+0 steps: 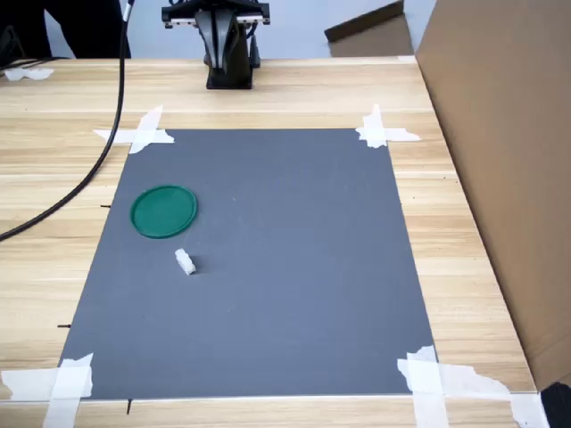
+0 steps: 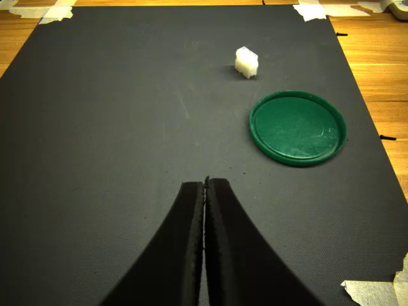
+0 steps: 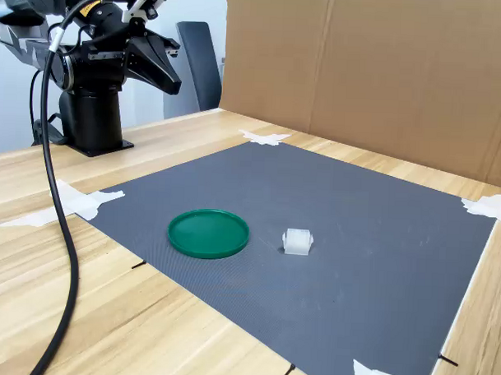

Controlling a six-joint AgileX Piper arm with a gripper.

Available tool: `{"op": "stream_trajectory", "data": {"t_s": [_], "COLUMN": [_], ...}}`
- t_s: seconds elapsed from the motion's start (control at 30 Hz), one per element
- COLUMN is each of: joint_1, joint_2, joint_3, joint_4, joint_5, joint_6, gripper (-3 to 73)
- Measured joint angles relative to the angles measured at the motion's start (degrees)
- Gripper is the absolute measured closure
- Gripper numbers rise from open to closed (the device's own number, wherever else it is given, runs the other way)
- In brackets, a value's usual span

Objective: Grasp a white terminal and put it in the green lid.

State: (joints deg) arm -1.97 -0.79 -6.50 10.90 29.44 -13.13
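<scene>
Nearby, the white terminal (image 1: 185,261) lies on the dark mat (image 1: 294,267), just beside the green lid (image 1: 163,211) but apart from it, toward the first exterior view's left. Open mat lies between them and the arm. White tape (image 1: 143,134) holds the mat's corners, and a black cable (image 1: 89,169) crosses the wooden table (image 1: 53,223). The wrist view shows the gripper (image 2: 205,183) with its jaws pressed together, holding nothing. Cardboard (image 3: 378,68) stands at the far side in the second exterior view.
</scene>
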Motion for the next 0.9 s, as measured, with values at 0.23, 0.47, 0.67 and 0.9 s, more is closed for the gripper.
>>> {"op": "stream_trajectory", "data": {"t_s": [0.23,0.47,0.67,0.9], "joint_1": [0.0,0.0,0.0,0.0], "joint_2": [0.0,0.0,0.0,0.6], "joint_3": [0.0,0.0,0.0,0.0], "joint_4": [0.0,0.0,-0.01,-0.18], "joint_5": [0.0,0.0,0.0,-0.06], "joint_6": [-0.01,-0.01,-0.01,-2.32], "gripper": [72.2,72.2,72.2,72.2]}}
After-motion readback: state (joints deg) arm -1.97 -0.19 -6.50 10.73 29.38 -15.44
